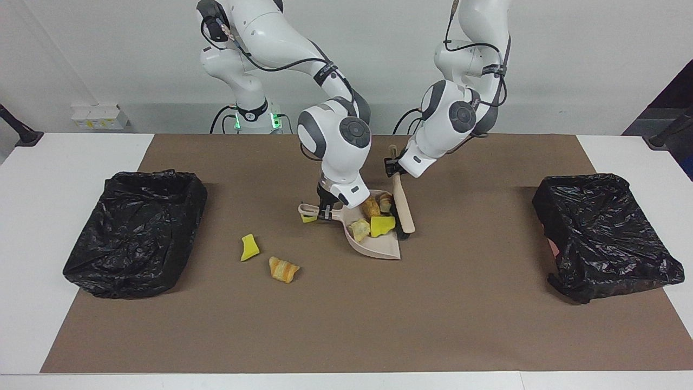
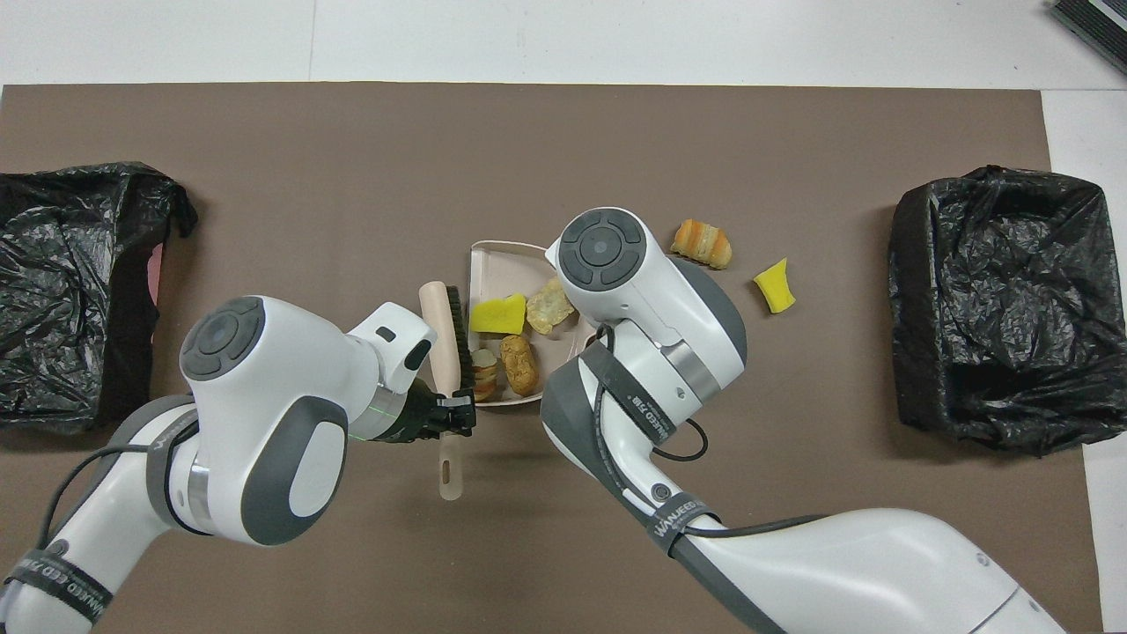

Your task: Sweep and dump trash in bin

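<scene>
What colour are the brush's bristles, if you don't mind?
The brush has black bristles on a beige back, clearest in the overhead view.

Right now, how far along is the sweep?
Done: four scraps lie in the dustpan. In hand: the right end effector holds the dustpan's handle and the left end effector holds the brush beside the pan. Left: a sponge bit and a bread chunk on the mat, one yellow bit by the handle, then dumping into a bin.

White table (image 1: 54, 216), brown mat (image 1: 346, 314), two bins (image 1: 135, 233)

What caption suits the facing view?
Right gripper holds the dustpan; left gripper holds the brush.
</scene>
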You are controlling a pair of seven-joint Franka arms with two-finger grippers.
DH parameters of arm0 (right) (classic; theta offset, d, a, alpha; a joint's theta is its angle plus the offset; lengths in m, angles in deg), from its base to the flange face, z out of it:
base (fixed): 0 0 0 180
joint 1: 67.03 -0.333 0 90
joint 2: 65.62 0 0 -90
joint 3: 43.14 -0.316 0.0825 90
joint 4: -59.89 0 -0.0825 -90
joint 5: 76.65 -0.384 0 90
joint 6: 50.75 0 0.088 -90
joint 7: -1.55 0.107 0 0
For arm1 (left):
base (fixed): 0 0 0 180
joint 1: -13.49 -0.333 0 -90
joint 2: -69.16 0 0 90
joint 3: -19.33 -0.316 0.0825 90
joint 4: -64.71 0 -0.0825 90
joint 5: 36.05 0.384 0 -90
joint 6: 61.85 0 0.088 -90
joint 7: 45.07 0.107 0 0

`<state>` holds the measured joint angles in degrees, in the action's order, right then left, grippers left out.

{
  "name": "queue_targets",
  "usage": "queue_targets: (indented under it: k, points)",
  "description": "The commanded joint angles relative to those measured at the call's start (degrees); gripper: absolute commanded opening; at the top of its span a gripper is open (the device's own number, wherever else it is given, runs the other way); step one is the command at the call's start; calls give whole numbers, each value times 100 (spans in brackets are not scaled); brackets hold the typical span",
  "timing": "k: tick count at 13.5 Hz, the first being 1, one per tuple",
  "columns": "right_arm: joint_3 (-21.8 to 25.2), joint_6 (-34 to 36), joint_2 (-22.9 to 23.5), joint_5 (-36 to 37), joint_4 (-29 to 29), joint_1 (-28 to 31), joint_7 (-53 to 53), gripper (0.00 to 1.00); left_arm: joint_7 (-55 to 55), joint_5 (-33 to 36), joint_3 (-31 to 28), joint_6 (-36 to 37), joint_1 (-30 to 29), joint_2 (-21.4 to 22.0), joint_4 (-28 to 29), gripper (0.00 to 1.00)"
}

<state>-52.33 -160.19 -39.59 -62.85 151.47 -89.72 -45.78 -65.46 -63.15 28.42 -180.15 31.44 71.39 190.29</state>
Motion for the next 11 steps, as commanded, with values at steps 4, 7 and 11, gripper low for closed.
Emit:
queue_targets:
  k: [4,7,11]
  points:
    - [-65,-69,-177,-141,17,238,-21,0,61,-85,-30,1072,-730,857,459,0]
    - [-65,-69,-178,-150,17,264,-74,0,122,-32,-22,1047,-671,901,538,0]
    - [-65,-103,-204,-141,96,247,-109,0,219,-6,-4,416,-521,805,976,0]
